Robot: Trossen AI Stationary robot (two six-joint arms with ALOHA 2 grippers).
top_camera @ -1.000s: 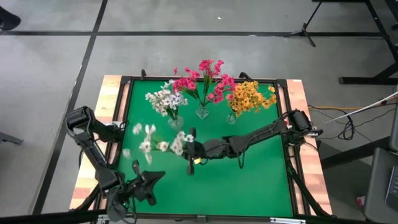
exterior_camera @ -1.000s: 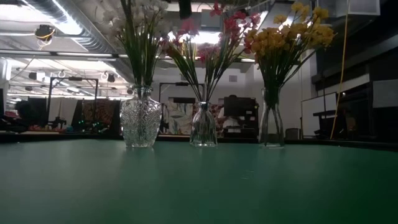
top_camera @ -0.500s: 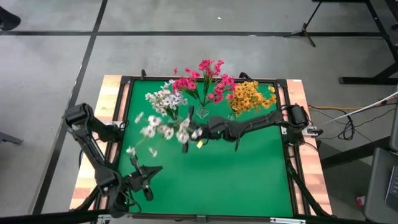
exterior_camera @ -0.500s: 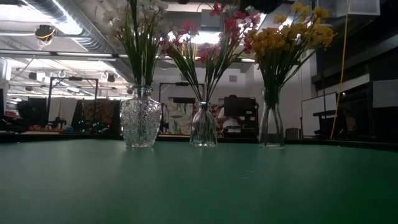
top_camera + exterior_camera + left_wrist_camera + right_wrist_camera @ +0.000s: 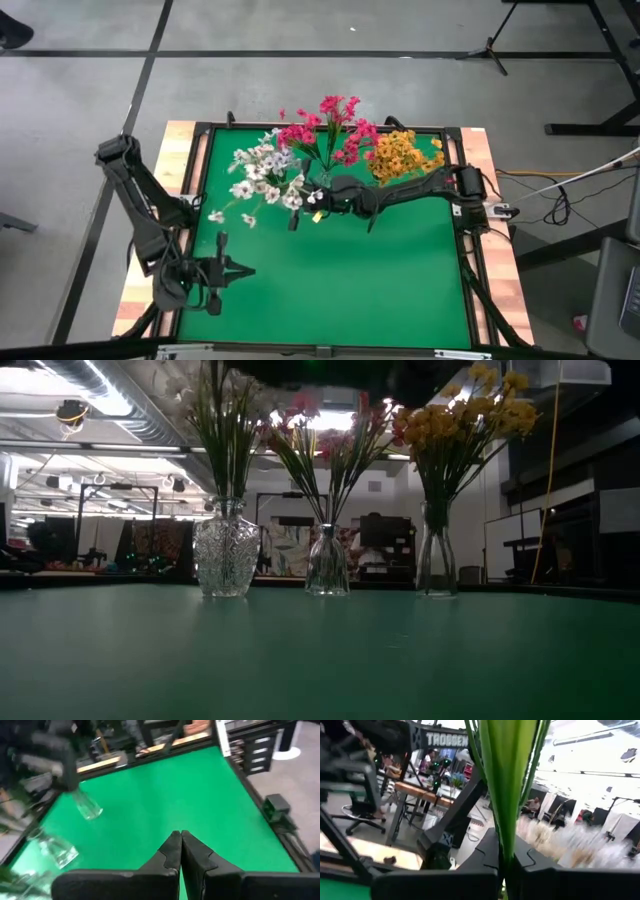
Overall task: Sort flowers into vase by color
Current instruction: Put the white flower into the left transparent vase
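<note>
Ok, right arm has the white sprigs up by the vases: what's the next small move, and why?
Probably ease the right gripper toward the left-hand crystal vase and tip the stems upright over its mouth. It is shut on the white sprigs, which lie tilted beside the white bunch already in that vase, not yet in it. The left gripper waits near the table's front.

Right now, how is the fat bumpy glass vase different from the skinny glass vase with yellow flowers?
The cut-crystal glass vase is wide, round and patterned; the slim smooth glass vase is narrow and plain. The crystal vase holds white flowers; the slim vase holds yellow-orange flowers. Both stand upright on the green table.
</note>
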